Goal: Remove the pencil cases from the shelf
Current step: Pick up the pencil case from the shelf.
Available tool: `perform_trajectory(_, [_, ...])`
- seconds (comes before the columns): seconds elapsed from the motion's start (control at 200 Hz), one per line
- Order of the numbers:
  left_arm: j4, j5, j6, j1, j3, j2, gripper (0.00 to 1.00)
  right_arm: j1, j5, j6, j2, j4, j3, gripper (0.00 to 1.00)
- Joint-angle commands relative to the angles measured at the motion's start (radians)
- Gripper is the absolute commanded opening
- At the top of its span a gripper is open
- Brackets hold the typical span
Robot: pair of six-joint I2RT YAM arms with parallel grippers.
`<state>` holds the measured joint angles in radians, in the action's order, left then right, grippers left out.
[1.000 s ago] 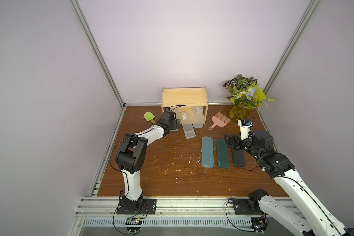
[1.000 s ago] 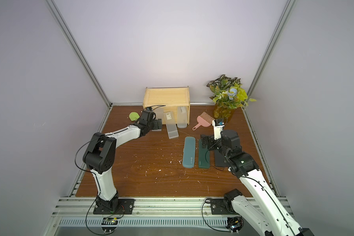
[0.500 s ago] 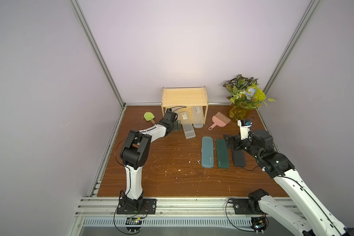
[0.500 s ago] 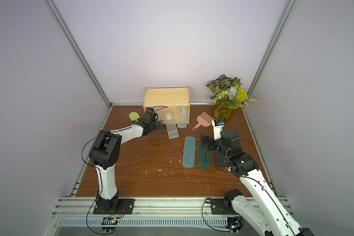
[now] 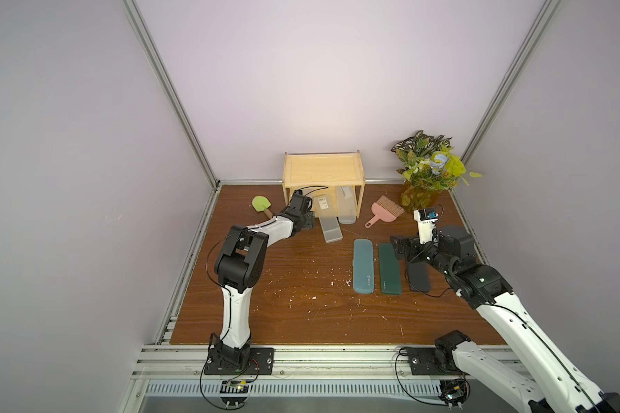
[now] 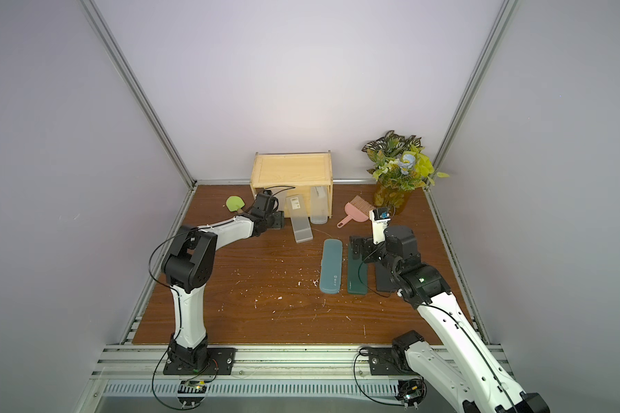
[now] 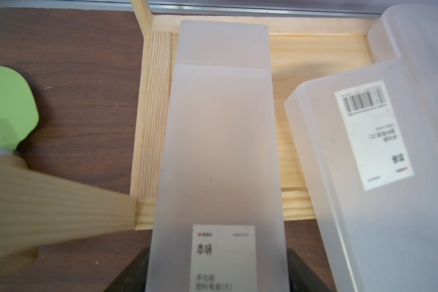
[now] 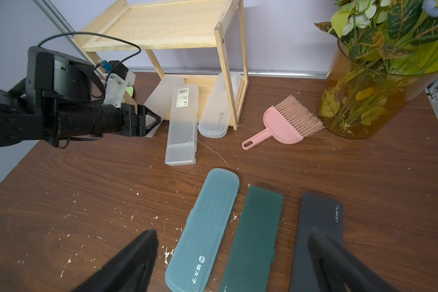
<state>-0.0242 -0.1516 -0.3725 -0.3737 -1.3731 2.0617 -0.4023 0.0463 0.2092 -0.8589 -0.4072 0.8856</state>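
Now the left gripper (image 7: 216,252) has gone from wide open to closing on the near end of a frosted case (image 7: 220,139), which lies at the left of the lower tier of the shelf (image 5: 323,171). I judge the pull-out comes next. The left arm stretches low and forward. The right gripper (image 8: 232,235) hangs spread above the teal case (image 5: 364,264), green case (image 5: 389,268) and black case (image 5: 419,277), all 3 on the table.

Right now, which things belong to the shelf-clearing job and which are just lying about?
Job: shelf; frosted case at left pincer; middle frosted case; rounded frosted case; teal case; dark green case; black case.
Lying about: pink brush; green spatula; vase of leaves.
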Motion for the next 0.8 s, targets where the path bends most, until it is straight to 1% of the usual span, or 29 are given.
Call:
perform_trajectory(0.0, [-0.02, 0.002, 0.003, -0.008, -0.003, 0.001, 0.7, 0.003, -0.005, -0.006, -0.001, 0.033, 0.007, 0.99])
perform_trajectory(0.035, [-0.024, 0.002, 0.004, -0.008, -0.003, 0.001, 0.66, 0.003, -0.006, -0.006, -0.003, 0.033, 0.005, 0.99])
perform_trajectory(0.06, [-0.025, 0.0, 0.006, -0.008, -0.003, -0.002, 0.61, 0.003, -0.005, -0.005, -0.003, 0.034, 0.005, 0.99])
perform_trajectory(0.1, [-0.025, 0.001, 0.006, -0.008, 0.0, -0.004, 0.55, 0.003, -0.006, -0.004, -0.002, 0.034, 0.004, 0.99])
perform_trajectory(0.145, [-0.025, -0.002, 0.006, -0.008, 0.004, -0.008, 0.52, 0.003, -0.008, -0.004, -0.001, 0.035, 0.002, 0.99])
perform_trajectory(0.305, [-0.022, -0.008, 0.004, -0.01, 0.035, -0.043, 0.52, 0.003, -0.008, -0.005, 0.006, 0.034, 0.001, 0.99])
perform_trajectory(0.415, [-0.019, -0.015, 0.003, -0.016, 0.075, -0.096, 0.53, 0.003, -0.01, -0.005, 0.01, 0.035, 0.001, 0.99])
perform_trajectory(0.57, [-0.014, -0.013, -0.008, -0.031, 0.157, -0.199, 0.53, 0.003, -0.022, 0.001, 0.019, 0.041, -0.003, 0.99])
perform_trajectory(0.796, [-0.033, -0.004, -0.044, -0.088, 0.29, -0.358, 0.55, 0.003, -0.044, 0.014, 0.044, 0.051, -0.018, 0.99])
